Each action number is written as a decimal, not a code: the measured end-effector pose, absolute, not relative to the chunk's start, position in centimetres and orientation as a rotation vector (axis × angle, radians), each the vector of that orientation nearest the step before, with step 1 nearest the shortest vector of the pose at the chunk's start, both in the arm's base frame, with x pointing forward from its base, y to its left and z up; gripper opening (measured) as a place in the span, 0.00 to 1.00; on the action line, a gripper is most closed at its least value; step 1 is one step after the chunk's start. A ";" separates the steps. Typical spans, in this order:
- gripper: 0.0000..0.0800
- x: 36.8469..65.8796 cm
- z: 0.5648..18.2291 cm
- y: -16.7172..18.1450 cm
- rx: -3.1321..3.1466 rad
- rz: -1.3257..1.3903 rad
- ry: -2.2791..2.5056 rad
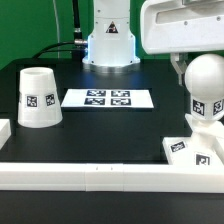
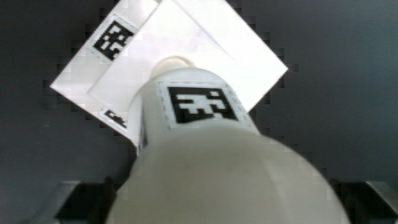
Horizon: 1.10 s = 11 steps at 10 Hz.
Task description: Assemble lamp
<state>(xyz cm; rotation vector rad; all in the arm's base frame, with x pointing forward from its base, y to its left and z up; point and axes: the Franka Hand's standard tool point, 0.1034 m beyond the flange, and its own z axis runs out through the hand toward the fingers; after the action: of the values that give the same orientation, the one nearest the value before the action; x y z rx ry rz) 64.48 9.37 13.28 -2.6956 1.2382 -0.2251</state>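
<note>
The white round-headed bulb (image 1: 205, 88) stands upright on the flat square base (image 1: 190, 152) at the exterior view's right, its tag facing the camera. My gripper (image 1: 203, 68) comes down from above with its fingers on either side of the bulb's head and is shut on it. In the wrist view the bulb (image 2: 205, 130) fills the middle, with the base (image 2: 214, 45) beyond it and the gripper (image 2: 217, 206) closed around the bulb's wide head. The tapered cup-shaped shade (image 1: 38, 97) stands mouth down at the exterior view's left, far from the gripper.
The marker board (image 1: 108, 98) lies flat at the middle back. A long white border rail (image 1: 90, 176) runs along the front edge, with a short piece (image 1: 4, 132) at the left. The arm's white pedestal (image 1: 108, 40) stands behind the marker board.
</note>
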 end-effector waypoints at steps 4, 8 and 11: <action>0.73 64.3 13.2 9.1 -2.593 -0.200 1.426; 0.73 64.0 12.8 9.6 -2.400 -0.145 1.693; 0.73 63.8 12.5 9.5 -2.430 -0.144 1.657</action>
<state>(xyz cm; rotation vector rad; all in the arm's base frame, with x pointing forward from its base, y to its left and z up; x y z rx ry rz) 63.84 9.51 12.52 -2.4304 1.6571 -0.1436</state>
